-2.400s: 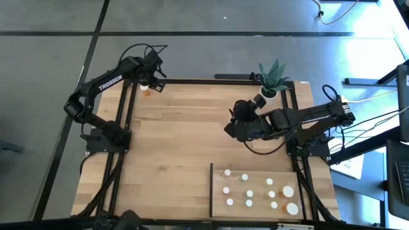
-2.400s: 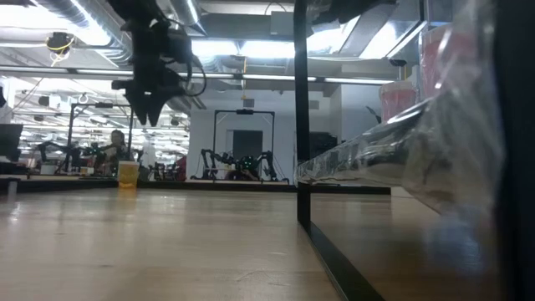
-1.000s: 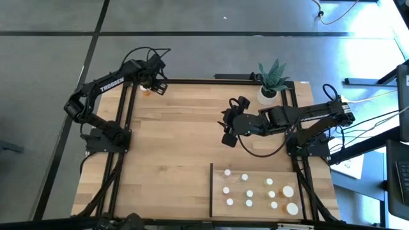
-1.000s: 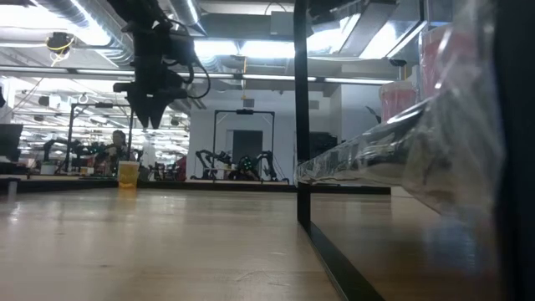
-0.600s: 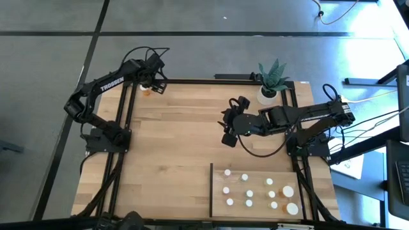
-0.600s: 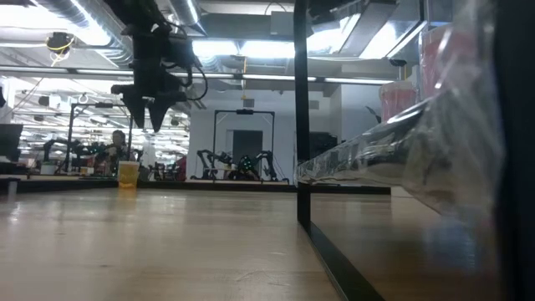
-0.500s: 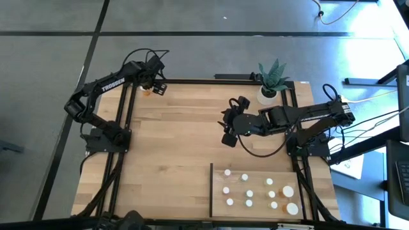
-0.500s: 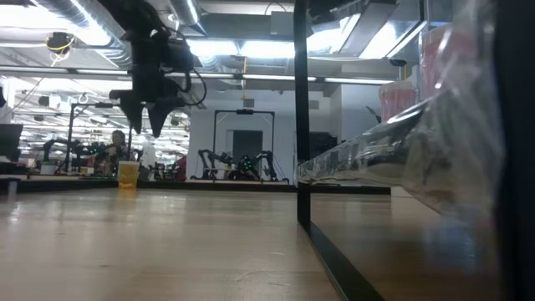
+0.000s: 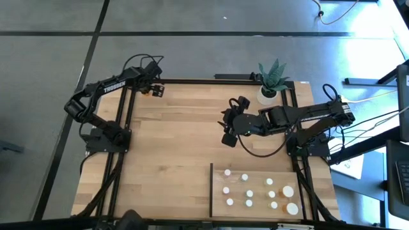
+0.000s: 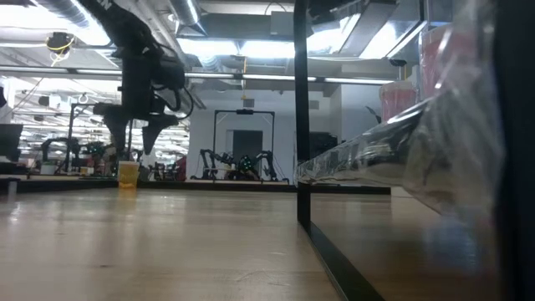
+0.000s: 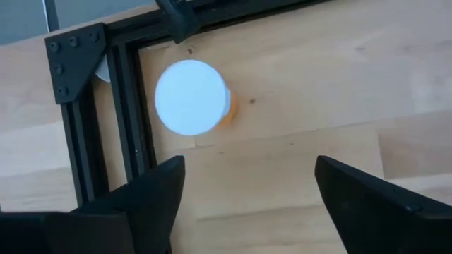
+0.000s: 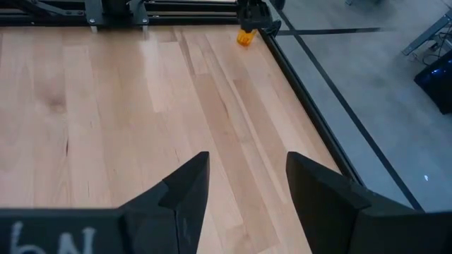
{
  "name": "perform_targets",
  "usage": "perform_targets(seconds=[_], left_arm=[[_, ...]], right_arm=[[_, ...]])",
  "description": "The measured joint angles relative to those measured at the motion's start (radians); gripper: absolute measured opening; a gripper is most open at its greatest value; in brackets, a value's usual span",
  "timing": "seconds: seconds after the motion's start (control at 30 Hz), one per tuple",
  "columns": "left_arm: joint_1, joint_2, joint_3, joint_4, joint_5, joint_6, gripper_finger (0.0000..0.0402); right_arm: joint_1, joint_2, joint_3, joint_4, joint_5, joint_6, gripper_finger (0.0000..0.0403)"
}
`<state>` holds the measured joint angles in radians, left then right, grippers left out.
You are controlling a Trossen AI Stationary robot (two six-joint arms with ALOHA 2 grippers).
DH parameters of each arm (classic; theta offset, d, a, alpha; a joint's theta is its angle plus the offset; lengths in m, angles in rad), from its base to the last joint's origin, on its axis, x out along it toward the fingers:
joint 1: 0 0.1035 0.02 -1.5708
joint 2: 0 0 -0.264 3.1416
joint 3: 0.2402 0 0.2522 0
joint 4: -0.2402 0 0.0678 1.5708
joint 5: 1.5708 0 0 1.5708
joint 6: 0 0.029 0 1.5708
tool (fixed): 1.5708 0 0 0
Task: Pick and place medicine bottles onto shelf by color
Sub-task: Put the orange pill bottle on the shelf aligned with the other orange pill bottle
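An orange medicine bottle (image 11: pixel 227 111) with a white cap (image 11: pixel 191 97) stands upright on the table's far left corner (image 10: pixel 128 174). My left gripper (image 10: pixel 132 144) hangs open just above it, pointing steeply down, fingers apart and clear of the cap (image 11: pixel 244 201). My right gripper (image 9: pixel 228 137) waits open above the table's middle, with nothing between its fingers (image 12: pixel 247 187). The shelf (image 9: pixel 255 174) lies at the near right with several white-capped bottles (image 9: pixel 249 193) standing on it.
A dark metal frame (image 11: pixel 78 106) runs along the table's edges, close beside the orange bottle. A white plant pot (image 9: pixel 269 93) stands at the far right. The shelf's dark upright edge (image 10: pixel 298 117) rises near the low camera. Bare planks (image 9: pixel 172 140) lie between the arms.
My left gripper has sunk toward the orange bottle at the far left corner, rolling a little about its own axis. Its fingers have spread from partly open to wide open. The bottle has stayed in place.
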<state>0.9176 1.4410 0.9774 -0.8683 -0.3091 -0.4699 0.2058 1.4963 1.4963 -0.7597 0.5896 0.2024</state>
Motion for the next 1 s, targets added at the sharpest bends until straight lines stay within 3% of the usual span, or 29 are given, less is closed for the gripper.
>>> perform_targets(seconds=[0.3,1.0], left_arm=[[0.031,0.000,-0.012,0.026,-0.048,0.006,0.0394],[0.084,0.001,-0.064,0.183,-0.044,0.057,0.0391]], right_arm=[[0.000,0.000,0.000,0.000,0.000,0.000,0.0190],[0.000,0.000,0.000,0.000,0.000,0.000,0.0191]])
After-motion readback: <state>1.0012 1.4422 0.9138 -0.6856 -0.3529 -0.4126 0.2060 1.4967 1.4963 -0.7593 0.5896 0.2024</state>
